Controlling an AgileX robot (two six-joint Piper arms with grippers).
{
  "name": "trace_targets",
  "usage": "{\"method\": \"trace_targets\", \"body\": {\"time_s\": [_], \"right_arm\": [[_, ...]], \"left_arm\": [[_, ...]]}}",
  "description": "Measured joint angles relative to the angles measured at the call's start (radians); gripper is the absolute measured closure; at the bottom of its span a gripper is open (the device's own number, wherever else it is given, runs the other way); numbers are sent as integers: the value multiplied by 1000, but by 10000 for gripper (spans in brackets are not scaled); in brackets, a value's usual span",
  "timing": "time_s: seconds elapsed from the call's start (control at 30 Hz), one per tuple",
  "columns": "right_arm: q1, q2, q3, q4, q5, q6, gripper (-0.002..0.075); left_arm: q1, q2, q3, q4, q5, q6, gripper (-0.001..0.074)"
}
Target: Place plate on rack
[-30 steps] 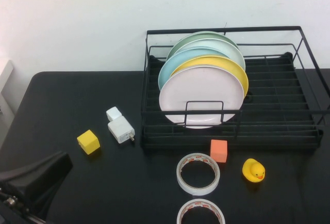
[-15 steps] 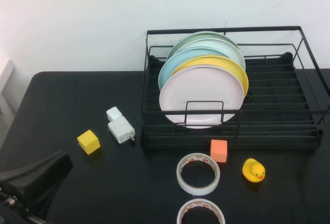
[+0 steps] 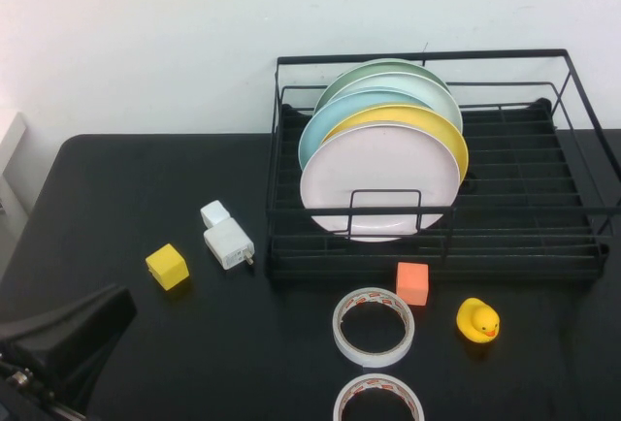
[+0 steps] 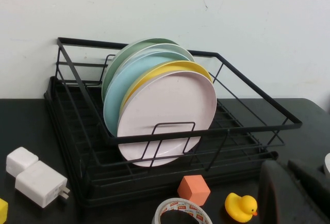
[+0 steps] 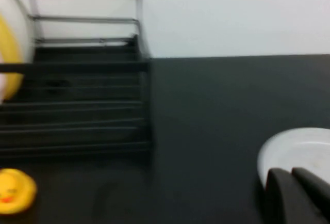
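I saw the pink plate (image 3: 378,180) standing upright at the front of the stacked plates in the rack (image 3: 543,237). Left tool (image 4: 291,190) sat closed at the counter's (image 3: 116,198) near-left corner; right tool (image 5: 296,190) closed, empty.

Plain white wall (image 3: 146,43) behind — faintly scuffed; black table (image 3: 116,198) beneath, evenly lit.

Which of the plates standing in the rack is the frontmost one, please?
The pale pink plate, standing behind the small front wire loop of the rack. The yellow plate, light blue plate and the others stand behind it.
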Motion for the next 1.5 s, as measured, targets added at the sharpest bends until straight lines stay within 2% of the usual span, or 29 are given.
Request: {"method": "trace_targets", "body": {"time_s": [0.17, 0.43, 1.5], "right_arm": [[52, 0, 0, -2, 10, 36, 728], [52, 0, -2, -4, 76, 49, 728], [52, 0, -8, -48, 102, 49, 728]], "left_arm": [[0, 0, 0, 0, 0, 4, 737], [0, 0, 0, 0, 0, 4, 736], [0, -2, 0, 0, -34, 2, 736]]}}
